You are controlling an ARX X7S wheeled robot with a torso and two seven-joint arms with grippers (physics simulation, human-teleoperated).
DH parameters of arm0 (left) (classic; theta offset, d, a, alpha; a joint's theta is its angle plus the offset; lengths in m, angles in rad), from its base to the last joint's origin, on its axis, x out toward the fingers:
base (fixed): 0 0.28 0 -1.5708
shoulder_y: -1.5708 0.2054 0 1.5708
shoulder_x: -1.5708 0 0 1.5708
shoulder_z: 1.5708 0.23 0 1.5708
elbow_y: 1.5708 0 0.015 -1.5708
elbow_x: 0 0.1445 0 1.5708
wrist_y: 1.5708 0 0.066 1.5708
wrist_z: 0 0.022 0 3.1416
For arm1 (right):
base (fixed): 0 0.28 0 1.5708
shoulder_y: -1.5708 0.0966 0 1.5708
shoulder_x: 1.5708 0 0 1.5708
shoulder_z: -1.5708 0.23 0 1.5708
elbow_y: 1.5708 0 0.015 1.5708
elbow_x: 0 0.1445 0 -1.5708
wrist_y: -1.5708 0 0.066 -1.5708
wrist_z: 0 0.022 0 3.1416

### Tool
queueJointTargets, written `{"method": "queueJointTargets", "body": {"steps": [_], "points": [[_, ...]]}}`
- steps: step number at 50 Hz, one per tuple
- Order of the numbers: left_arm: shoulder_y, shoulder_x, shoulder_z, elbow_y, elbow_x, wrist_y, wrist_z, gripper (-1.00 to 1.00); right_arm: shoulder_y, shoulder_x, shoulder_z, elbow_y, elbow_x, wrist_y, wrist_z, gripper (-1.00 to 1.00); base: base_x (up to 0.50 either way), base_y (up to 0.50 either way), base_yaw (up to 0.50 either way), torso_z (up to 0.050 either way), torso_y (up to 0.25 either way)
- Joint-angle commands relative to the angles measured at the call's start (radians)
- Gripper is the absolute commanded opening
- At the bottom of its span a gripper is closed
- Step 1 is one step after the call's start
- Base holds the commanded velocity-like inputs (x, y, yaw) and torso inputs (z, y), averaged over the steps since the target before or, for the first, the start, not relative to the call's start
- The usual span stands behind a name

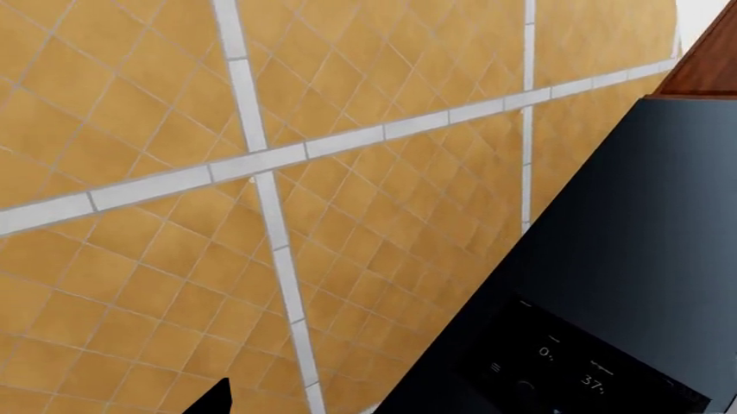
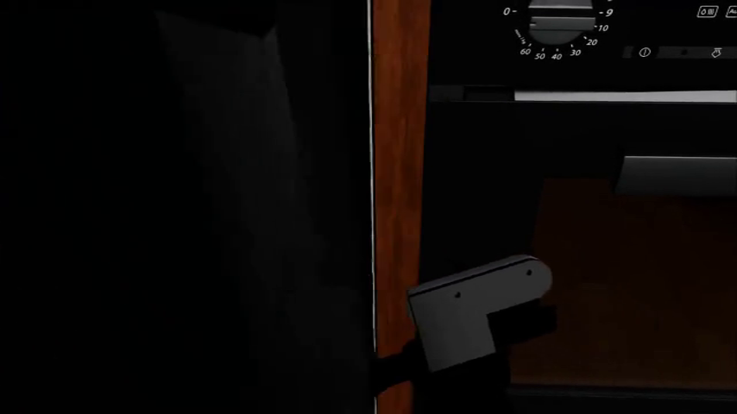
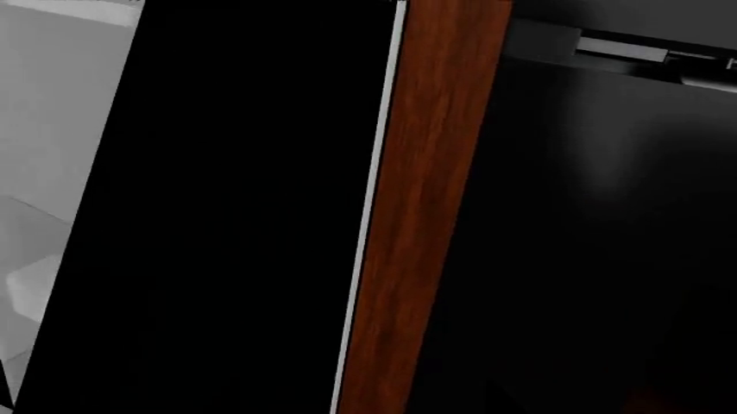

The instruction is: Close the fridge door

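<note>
While the fridge door [image 2: 185,207] fills the left half of the head view as a flat black slab, a wood strip [image 2: 401,172] stands just to its right, with the oven [image 2: 576,216] beyond. A grey arm part [image 2: 478,310] shows low, near the strip. Seen from the right wrist, white fridge shelves [image 3: 47,172] lie left of the door. Neither gripper's jaws show, so I cannot tell their state.

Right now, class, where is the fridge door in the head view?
The fridge door fills the left half of the head view, its edge running beside the wood strip, with the oven on the strip's far side.
</note>
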Motion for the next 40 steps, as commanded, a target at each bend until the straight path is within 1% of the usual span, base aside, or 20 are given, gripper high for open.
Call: {"method": "queueJointTargets", "body": {"steps": [1,9,15,20,23,30,40], "points": [[0.041,0.005,-0.039,-0.020,-0.050,0.039,0.006,1.00,0.029,-0.040,-0.095,0.063,-0.001,-0.007,-0.038,1.00,0.00,0.00,0.00,0.000,0.000],[0.046,0.002,-0.038,-0.031,-0.071,0.049,0.016,1.00,0.038,-0.055,-0.141,0.064,-0.013,-0.011,-0.051,1.00,0.00,0.00,0.00,0.000,0.000],[0.061,0.014,-0.058,-0.043,-0.095,0.079,0.025,1.00,0.052,-0.071,-0.168,0.078,-0.016,-0.020,-0.067,1.00,0.00,0.00,0.00,0.000,0.000],[0.096,0.040,-0.103,-0.068,-0.148,0.124,0.029,1.00,0.070,-0.087,-0.193,0.110,-0.022,-0.033,-0.084,1.00,0.00,0.00,0.01,0.000,0.000],[0.125,0.044,-0.113,-0.091,-0.210,0.152,0.064,1.00,0.081,-0.096,-0.202,0.131,-0.021,-0.042,-0.094,1.00,0.00,0.00,0.01,0.000,0.000],[0.165,0.059,-0.136,-0.124,-0.279,0.200,0.111,1.00,0.126,-0.132,-0.241,0.192,-0.032,-0.056,-0.119,1.00,0.00,0.00,0.00,0.000,0.000],[0.161,0.061,-0.140,-0.161,-0.300,0.217,0.119,1.00,0.169,-0.171,-0.279,0.250,-0.039,-0.074,-0.138,1.00,0.00,0.00,0.00,0.000,0.000]]}}
